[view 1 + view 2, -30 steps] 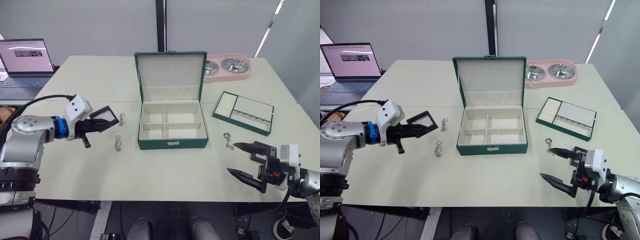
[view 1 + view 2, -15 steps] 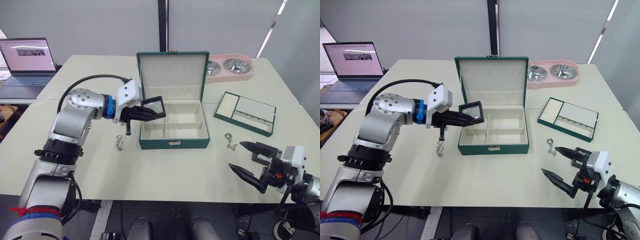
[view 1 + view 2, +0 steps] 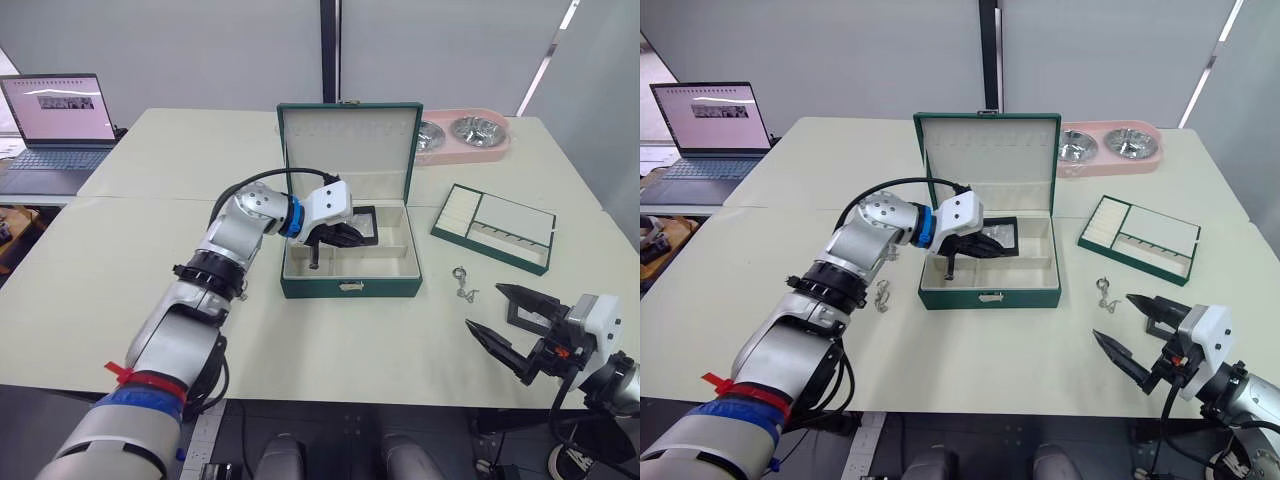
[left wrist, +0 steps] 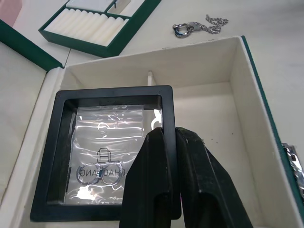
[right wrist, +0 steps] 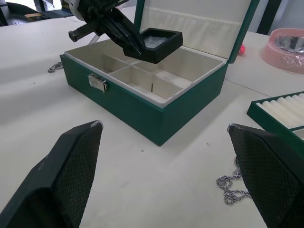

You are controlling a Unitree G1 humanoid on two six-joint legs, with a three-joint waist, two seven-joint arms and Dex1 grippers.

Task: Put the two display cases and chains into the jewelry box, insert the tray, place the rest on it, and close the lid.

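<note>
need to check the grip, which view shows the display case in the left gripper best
The left wrist view: the display case sits close up, the left gripper clamped on its frame. The right wrist view shows it above the jewelry box; the eye views show it small.

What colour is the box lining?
Cream; the box outside is dark green. Clearest in the right wrist view.

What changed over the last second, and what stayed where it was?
The left gripper, shut on a display case, carried it from the table left of the jewelry box to above the box's compartments. The right gripper stayed open beside the chain. The tray and lid are unchanged.
</note>
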